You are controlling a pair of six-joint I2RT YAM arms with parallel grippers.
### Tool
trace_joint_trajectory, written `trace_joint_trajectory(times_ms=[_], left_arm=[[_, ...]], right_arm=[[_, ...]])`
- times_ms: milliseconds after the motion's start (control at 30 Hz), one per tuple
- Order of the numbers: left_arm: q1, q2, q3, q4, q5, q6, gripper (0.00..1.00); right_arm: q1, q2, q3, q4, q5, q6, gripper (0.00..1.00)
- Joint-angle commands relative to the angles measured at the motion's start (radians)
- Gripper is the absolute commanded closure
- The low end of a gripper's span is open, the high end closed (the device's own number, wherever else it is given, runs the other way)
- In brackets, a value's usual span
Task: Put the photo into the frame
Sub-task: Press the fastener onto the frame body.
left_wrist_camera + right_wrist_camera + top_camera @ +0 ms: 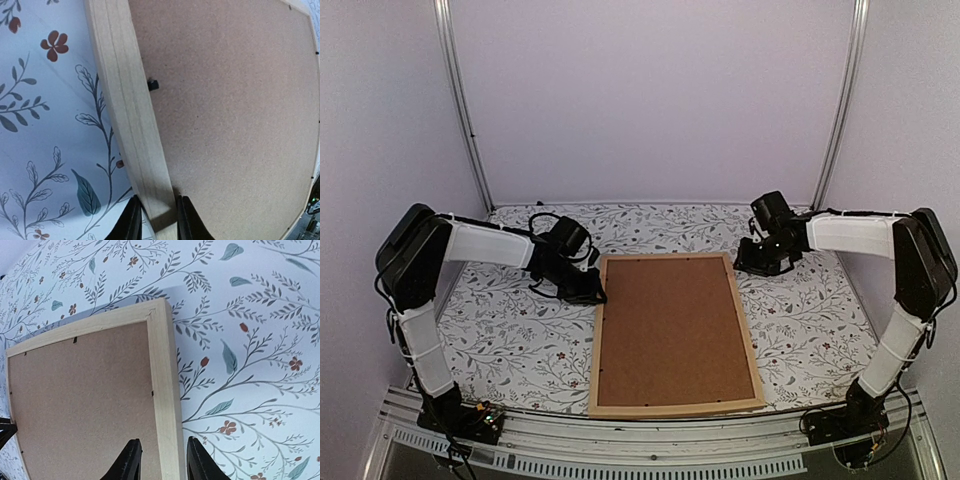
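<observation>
Table (510,330) carries the frame (597,350) face-down at centre, long axis running near-to-far, backing board (672,330) in place; photo unseen. The left fingers (131,222) pinch its left rail; the right fingers (129,462) hover above the right rail, parted, at the far corner.

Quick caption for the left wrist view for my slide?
Left gripper clamped on the edge of the wooden frame, brown backing board up, floral tablecloth beneath.

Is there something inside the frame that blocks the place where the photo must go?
Yes. The brown backing board fills the whole opening of the frame, which lies with its back up. Small black tabs sit at the inner edge, over the board's border. The photo is not in view.
</observation>
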Motion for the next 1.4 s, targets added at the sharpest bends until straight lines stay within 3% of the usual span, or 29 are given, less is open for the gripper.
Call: trace_joint_trajectory(times_ms=[0, 333, 1367], left_arm=[[0.002, 0.028, 0.0, 0.031, -0.009, 0.044, 0.82], [-0.009, 0.016, -0.005, 0.029, -0.006, 0.038, 0.82], [-0.04, 0.036, -0.006, 0.035, 0.0, 0.031, 0.82]], right_arm=[[-0.02, 0.087, 0.117, -0.136, 0.087, -0.103, 0.67], [-0.021, 0.251, 0.302, -0.217, 0.102, -0.18, 0.67], [0.022, 0.359, 0.342, -0.227, 0.053, -0.185, 0.68]])
